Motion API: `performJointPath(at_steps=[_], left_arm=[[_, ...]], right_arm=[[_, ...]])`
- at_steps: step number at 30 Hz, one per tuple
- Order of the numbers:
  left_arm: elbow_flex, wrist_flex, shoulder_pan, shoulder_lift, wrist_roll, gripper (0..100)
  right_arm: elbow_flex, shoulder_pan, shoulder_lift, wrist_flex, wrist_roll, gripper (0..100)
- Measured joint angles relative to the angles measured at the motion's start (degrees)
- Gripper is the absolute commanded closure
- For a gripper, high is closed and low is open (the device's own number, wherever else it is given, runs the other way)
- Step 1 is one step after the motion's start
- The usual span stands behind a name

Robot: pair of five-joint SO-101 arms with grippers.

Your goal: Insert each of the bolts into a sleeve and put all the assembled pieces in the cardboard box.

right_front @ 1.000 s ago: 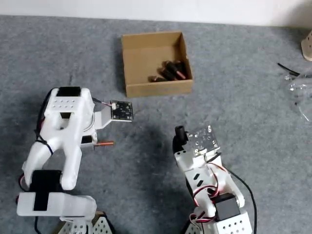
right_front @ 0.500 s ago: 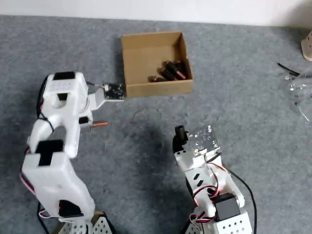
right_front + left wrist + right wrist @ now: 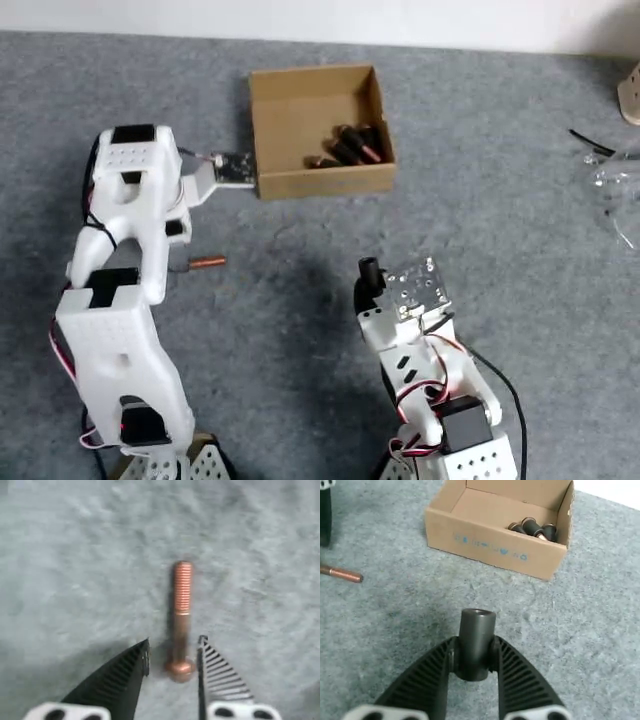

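- Right gripper (image 3: 473, 648), nearest the arm bases: fingers closed on the black sleeve (image 3: 476, 625); sleeve stands out past the fingertips, open bore facing away from the wrist.
- Left gripper (image 3: 174, 642), next out, above the grey carpeted table (image 3: 500, 200): jaws parted a moderate way, nothing held; the bolt head sits low in the gap between the tips and appears to touch neither.
- Copper bolt (image 3: 181, 610) lies flat on the table, well apart from the sleeve and short of the box.
- Step in hand, as I judge it: letting go of the bolt, just set down on the table. To pick it up again well: come straight down; keep the jaws astride the shank just past the head, not on the head itself; close square to the shank so that it neither rolls nor twists out; leave the threaded end free for the sleeve.
- Bolt long axis: in line with the left gripper's reach; head toward the wrist, threaded end pointing away. In the high view the axis runs across the table, thread toward the right arm's side.
- Farthest: cardboard box (image 3: 300, 183), open-topped; several dark assembled pieces (image 3: 350, 147) lie together in one corner.
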Motion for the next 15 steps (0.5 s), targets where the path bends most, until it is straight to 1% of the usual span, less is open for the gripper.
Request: performJointPath(at_steps=[2,4,7,9,10,12,15], left_arm=[[-2.64,0.09,0.09,0.09,1.93,83],[-5.63,0.18,0.44,0.09,5.54,83],[-8.44,0.62,1.93,0.09,15.82,83],[-9.67,1.93,2.55,0.09,25.93,83],[-10.2,2.81,2.55,0.09,32.53,83],[-10.37,4.48,1.23,0.09,47.38,83],[-10.11,5.54,-2.02,0.09,71.91,83]], right_arm=[[0.0,0.0,0.0,0.0,0.0,99.5],[0.0,0.0,0.0,0.0,0.0,99.5],[0.0,0.0,0.0,0.0,0.0,99.5],[0.0,0.0,0.0,0.0,0.0,99.5],[0.0,0.0,0.0,0.0,0.0,99.5],[0.0,0.0,0.0,0.0,0.53,99.5],[0.97,0.0,0.0,0.0,1.58,99.5]])
